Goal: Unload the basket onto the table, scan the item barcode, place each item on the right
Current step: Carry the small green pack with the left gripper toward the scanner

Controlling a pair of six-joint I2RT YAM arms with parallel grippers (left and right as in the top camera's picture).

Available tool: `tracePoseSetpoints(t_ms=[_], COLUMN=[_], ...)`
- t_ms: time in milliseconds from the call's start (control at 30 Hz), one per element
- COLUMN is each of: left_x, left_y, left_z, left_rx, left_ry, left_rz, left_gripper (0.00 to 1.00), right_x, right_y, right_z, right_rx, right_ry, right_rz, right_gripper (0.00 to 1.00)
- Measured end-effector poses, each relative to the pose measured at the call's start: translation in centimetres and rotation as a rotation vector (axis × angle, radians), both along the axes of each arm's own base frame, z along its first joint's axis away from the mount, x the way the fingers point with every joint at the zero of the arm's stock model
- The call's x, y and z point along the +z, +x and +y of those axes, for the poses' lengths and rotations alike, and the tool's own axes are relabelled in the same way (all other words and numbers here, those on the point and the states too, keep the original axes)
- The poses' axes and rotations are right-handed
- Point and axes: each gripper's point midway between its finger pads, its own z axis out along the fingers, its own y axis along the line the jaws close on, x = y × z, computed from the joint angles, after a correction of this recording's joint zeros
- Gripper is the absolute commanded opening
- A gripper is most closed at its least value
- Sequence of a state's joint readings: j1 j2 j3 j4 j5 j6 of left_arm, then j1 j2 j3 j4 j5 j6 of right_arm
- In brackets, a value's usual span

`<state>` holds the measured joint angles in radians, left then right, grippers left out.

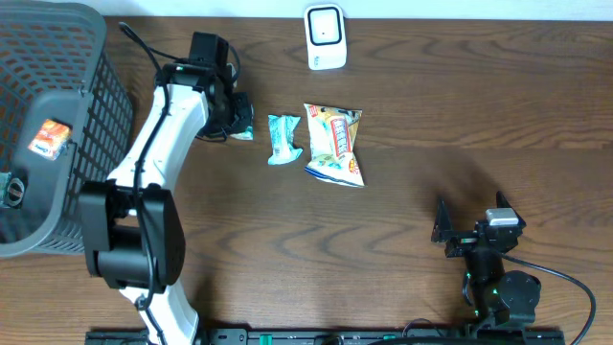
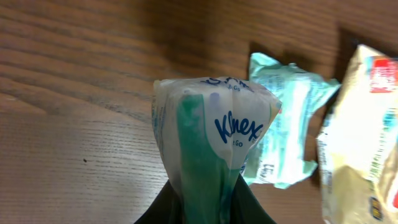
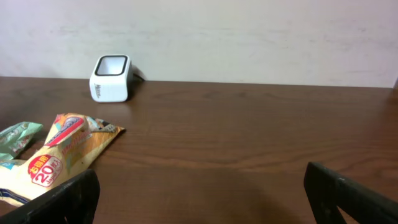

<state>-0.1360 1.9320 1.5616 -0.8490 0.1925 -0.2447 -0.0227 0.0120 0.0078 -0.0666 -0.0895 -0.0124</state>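
left jaws pinched tight on kleenex pack [image 2: 211, 140]; right jaws wide apart, holding nothing.

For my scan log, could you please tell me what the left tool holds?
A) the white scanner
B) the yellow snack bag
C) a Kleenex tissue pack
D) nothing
C: the left wrist view shows the left tool shut on the Kleenex tissue pack, its brand name readable.

left arm [image 1: 158, 125] white with black joints, black cable; right arm [image 1: 493, 283] black, green lights; right gripper [image 3: 202, 194] black-fingered
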Motion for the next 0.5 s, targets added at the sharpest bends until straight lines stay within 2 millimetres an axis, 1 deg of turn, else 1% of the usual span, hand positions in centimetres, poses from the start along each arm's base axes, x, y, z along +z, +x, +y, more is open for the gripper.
tracePoseSetpoints(t_ms=[100,300,500], left_x=[-0.5,-0.7,-0.8], left_y=[0.0,0.2,0.4], left_z=[0.2,1.2,1.6], left_rx=[-0.002,0.011,0.018], left_ry=[0.012,0.070,0.094], left_rz=[0.010,0.000,-0.007], left_gripper=[0.07,0.08,0.08], right_x=[0.0,0.0,0.0], right_y=[0.0,0.0,0.0], right_z=[0.0,0.0,0.0], right_rx=[0.000,0.000,0.000], right_ry=[0.000,0.000,0.000], right_rz=[0.000,0.000,0.000], right_gripper=[0.99,0.99,0.99])
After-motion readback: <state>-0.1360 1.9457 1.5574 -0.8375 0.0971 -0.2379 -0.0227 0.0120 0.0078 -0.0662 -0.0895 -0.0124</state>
